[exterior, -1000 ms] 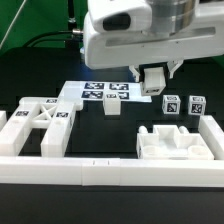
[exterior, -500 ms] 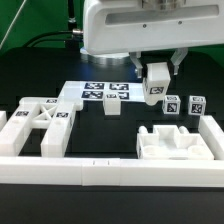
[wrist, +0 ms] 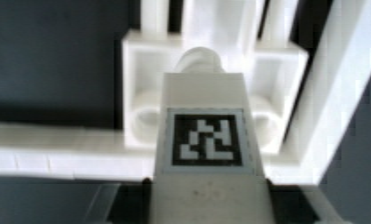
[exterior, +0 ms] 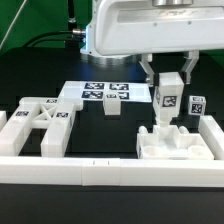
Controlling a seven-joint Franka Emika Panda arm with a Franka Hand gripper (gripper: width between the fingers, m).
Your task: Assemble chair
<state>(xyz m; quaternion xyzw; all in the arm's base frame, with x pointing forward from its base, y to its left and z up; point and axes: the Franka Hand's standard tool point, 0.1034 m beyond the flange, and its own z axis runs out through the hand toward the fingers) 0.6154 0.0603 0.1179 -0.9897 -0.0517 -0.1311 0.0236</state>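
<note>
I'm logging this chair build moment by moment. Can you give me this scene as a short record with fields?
gripper: shut on tagged block, held upright
under block: notched panel; contact cannot be told
exterior view's left: X-braced frame
middle: small cube, by marker board
front: border rail

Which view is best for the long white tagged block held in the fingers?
Exterior view: the long white plastic tagged block shows full length, upright between the fingers, with its lower end at the notched white plastic part. The wrist view looks along the block, so only its tag face and rounded tip show, foreshortened.
</note>
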